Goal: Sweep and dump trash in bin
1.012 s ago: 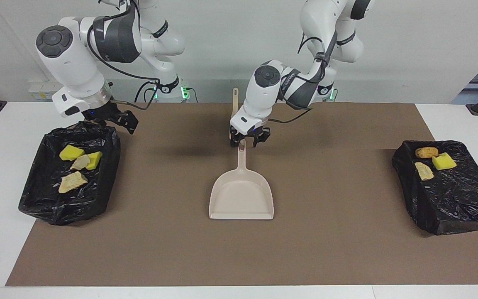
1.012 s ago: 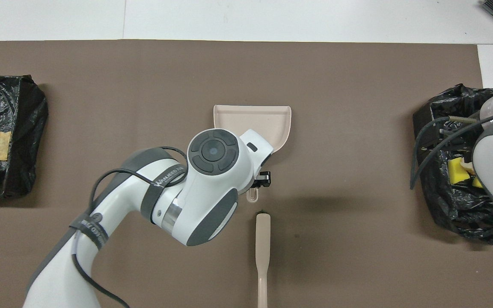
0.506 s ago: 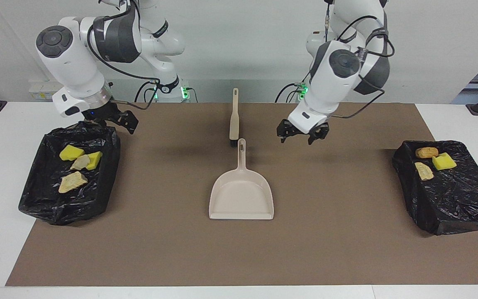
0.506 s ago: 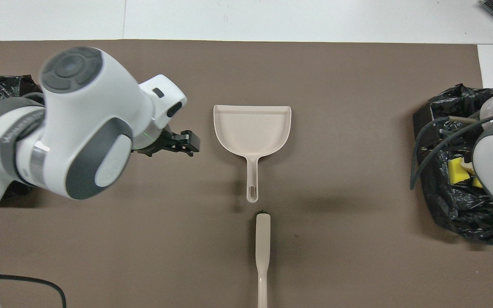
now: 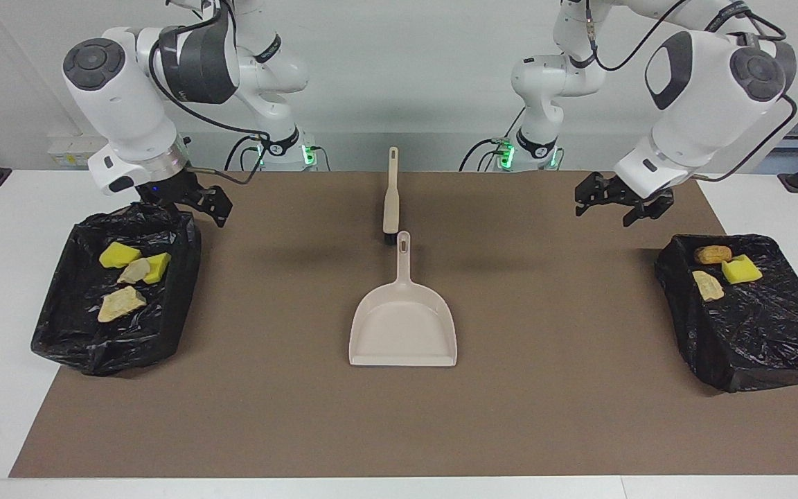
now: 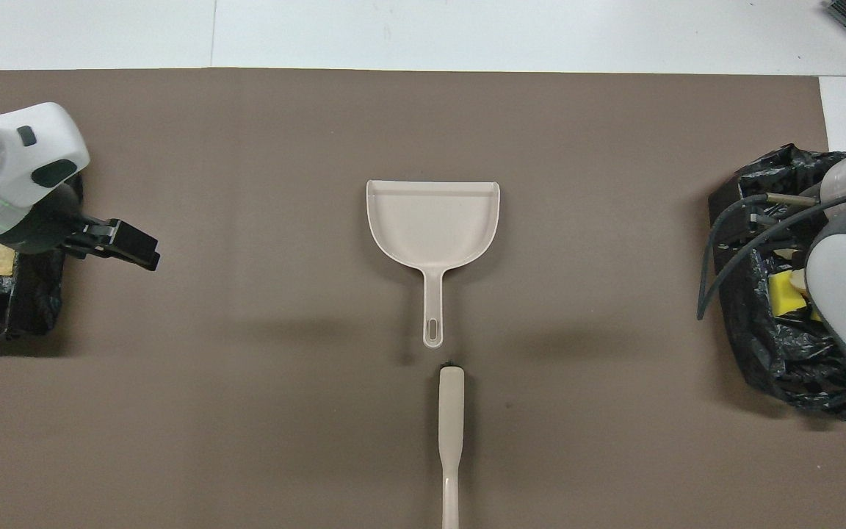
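Note:
The beige dustpan lies flat mid-mat with its handle toward the robots. No trash lies on the mat. All scraps are in two black-lined bins. The bin at the right arm's end holds yellow chunks and tan lumps. The bin at the left arm's end holds an orange lump, a yellow chunk and a tan lump. My left gripper is open and empty, raised over the mat beside that bin. My right gripper is open, over its bin's near edge.
A beige brush lies on the brown mat, in line with the dustpan handle and nearer to the robots. White table surrounds the mat.
My left gripper let go of the dustpan handle, rose and swung away to the bin at the left arm's end. The dustpan stayed in place. The right arm has not moved.

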